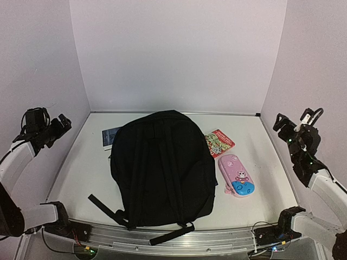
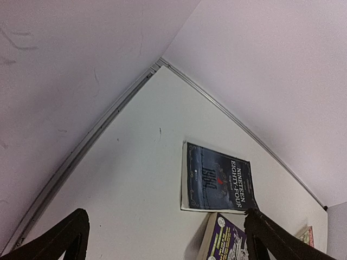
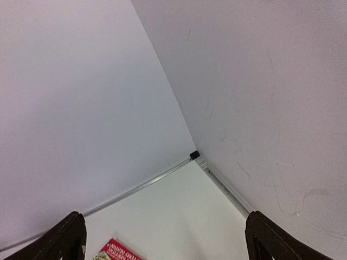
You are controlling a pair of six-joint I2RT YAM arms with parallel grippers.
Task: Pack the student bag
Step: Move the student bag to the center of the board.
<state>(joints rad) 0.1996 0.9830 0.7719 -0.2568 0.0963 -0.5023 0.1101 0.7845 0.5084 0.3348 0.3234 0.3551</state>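
The student bag (image 1: 161,168), a large black backpack, lies flat in the middle of the table with its shoulder straps facing up and webbing ends trailing toward the near edge. A dark blue book (image 1: 111,136) lies at its upper left, titled "Nineteen Eighty-Four" in the left wrist view (image 2: 217,179). A purple book (image 2: 225,244) lies just below it. A red book (image 1: 219,143) and a pink-and-blue pencil case (image 1: 237,176) lie right of the bag. My left gripper (image 1: 59,125) is raised at the far left, open and empty (image 2: 165,238). My right gripper (image 1: 282,122) is raised at the far right, open and empty (image 3: 165,238).
White walls enclose the table on the left, back and right. A metal rail (image 1: 179,238) runs along the near edge by the arm bases. The red book's corner (image 3: 116,250) shows at the bottom of the right wrist view.
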